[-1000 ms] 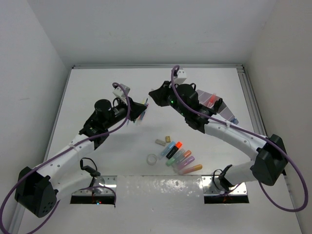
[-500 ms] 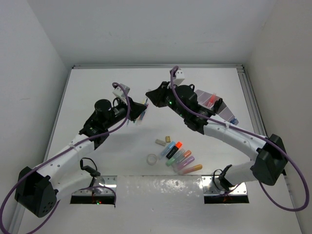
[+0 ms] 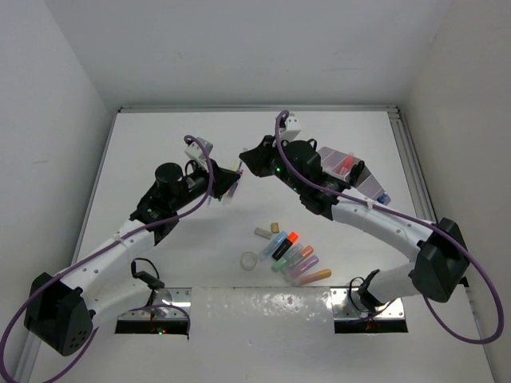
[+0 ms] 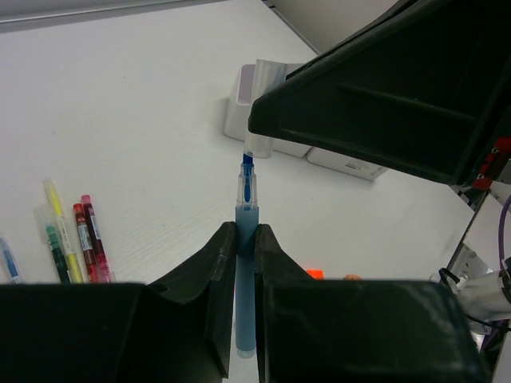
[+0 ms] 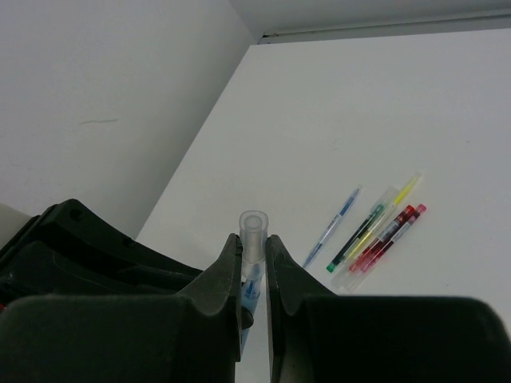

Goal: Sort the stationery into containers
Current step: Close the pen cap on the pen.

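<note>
My left gripper [image 4: 246, 236] is shut on a blue highlighter [image 4: 246, 271] and holds it above the table, tip pointing away. My right gripper [image 5: 254, 246] is shut on its clear cap [image 5: 254, 227], which meets the highlighter's blue tip [image 5: 252, 289]. The cap [image 4: 257, 145] also shows in the left wrist view under the right gripper's black body. In the top view the left gripper [image 3: 231, 182] and the right gripper [image 3: 249, 156] meet at mid-table. The lilac-white organizer [image 3: 357, 177] lies at the right, partly under the right arm.
Several pastel highlighters [image 3: 294, 255], a clear tape ring [image 3: 251, 260] and two beige erasers [image 3: 262, 233] lie in front of the arms. Thin coloured pens [image 5: 375, 231] lie on the table below the grippers. White walls stand on three sides.
My right gripper has moved slightly left towards the left gripper with the cap. The left arm has hardly moved.
</note>
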Robot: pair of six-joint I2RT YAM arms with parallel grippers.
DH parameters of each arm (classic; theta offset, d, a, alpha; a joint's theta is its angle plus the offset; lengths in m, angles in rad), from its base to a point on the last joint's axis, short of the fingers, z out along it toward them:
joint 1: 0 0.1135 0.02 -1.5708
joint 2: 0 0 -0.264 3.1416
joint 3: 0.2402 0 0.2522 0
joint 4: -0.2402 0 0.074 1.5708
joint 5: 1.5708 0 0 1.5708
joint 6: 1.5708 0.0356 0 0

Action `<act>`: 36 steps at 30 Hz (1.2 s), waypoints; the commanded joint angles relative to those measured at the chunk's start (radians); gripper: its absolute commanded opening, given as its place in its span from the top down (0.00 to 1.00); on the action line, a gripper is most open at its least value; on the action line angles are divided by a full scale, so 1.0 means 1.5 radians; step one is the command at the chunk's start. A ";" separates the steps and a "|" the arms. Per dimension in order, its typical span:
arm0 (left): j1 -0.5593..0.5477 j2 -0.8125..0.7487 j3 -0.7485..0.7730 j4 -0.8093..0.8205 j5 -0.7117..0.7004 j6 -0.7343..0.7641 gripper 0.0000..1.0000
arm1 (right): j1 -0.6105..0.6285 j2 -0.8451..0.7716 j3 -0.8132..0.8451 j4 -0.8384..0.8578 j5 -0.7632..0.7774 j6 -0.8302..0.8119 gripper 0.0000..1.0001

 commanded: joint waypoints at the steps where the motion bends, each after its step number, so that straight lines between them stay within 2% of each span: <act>1: 0.000 -0.004 -0.003 0.027 -0.004 -0.001 1.00 | 0.004 0.008 0.004 0.032 -0.003 -0.010 1.00; 11: 0.000 -0.001 -0.002 0.034 -0.011 -0.003 1.00 | 0.004 0.029 -0.003 0.043 -0.036 0.009 1.00; 26: 0.001 -0.005 0.002 0.014 -0.008 0.009 1.00 | -0.018 0.003 -0.007 0.026 -0.011 -0.033 1.00; 36: 0.001 0.001 0.002 0.029 -0.008 0.007 1.00 | -0.013 0.021 -0.018 0.051 -0.040 0.008 1.00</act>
